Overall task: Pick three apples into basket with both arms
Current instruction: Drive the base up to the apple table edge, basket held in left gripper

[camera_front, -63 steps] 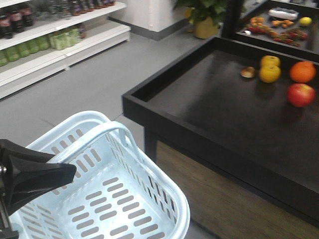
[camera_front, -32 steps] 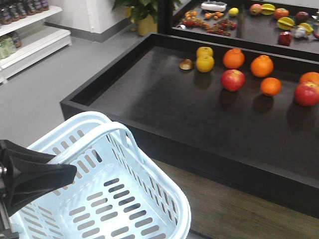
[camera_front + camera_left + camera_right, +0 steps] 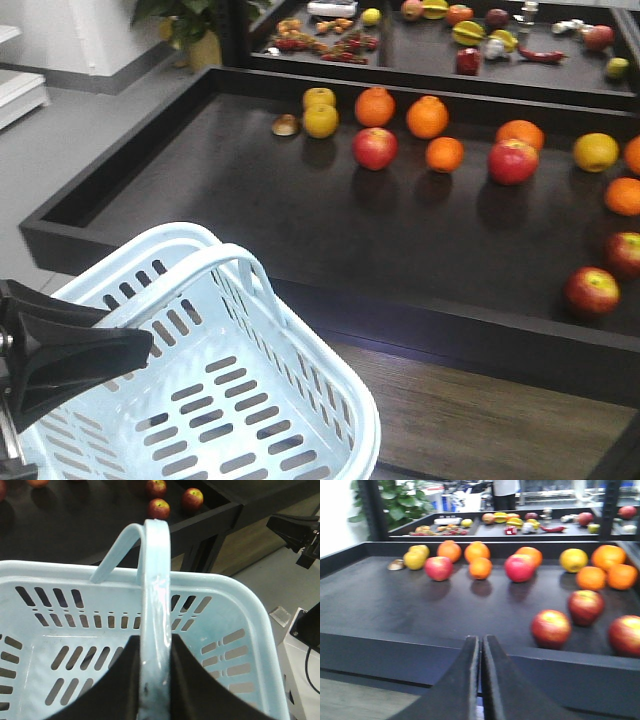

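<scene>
Grips the hoop handle of the pale blue basket with the left claw, black fingers pressed against both sides of the hoop. Hangs the basket just in front of the black table, toward its left end. Carries the right claw pressed together, fingertips touching with nothing between them, low before the table's front wall. Shows the apples all on the tabletop, apart from the basket: one at mid-table beside a small orange, another just right of that orange, two more near the front wall at the right end. Adds a fifth red one at the right edge of the right wrist view. Sets yellow fruits at the left of the far row, larger oranges beside them. Leaves mixed produce on a second table behind.
</scene>
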You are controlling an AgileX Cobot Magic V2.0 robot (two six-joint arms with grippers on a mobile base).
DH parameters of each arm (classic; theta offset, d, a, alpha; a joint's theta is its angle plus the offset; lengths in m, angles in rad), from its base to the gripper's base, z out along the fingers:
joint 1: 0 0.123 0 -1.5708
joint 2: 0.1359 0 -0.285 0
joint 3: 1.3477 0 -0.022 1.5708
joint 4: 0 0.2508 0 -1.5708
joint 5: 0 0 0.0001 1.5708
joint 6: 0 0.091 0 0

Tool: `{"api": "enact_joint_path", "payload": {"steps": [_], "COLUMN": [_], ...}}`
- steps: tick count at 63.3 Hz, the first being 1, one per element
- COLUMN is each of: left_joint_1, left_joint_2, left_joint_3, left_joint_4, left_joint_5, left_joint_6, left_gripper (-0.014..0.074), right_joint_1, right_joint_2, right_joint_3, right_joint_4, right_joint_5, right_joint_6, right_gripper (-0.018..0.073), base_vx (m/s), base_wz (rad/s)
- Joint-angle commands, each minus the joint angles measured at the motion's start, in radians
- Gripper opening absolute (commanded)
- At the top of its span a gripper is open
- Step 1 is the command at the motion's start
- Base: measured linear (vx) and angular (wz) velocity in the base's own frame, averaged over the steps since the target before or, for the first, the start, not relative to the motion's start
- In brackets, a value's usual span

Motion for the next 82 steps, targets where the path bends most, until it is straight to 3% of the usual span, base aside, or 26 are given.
{"api": "enact_joint_path", "payload": {"steps": [1,25,82], "left_joint_1": [-0.004,-0.004,-0.004], "left_joint_2": [-0.011,-0.011,-0.011], "left_joint_3": [-0.031,-0.031,-0.031], "left_joint_4": [-0.047,-0.047,-0.047], "left_joint_5": [-0.082,-0.082,-0.082], "left_joint_6": [-0.003,-0.003,-0.003], "left_gripper": [-0.0006,-0.0006,-0.0006], "right_joint_1": [-0.001,-0.001,-0.001], "right_joint_2": [-0.012,-0.012,-0.012], "right_joint_3": [0.014,0.014,0.014], "right_joint_4": [-0.008,-0.008,-0.008], "right_joint_5": [-0.073,-0.073,-0.072], "right_joint_6": [-0.006,-0.006,-0.006], "right_gripper": [-0.0005,-0.0005,-0.0005], "base_vx": [-0.03,-0.01,0.04], "base_wz": [-0.39,-0.27,0.04]}}
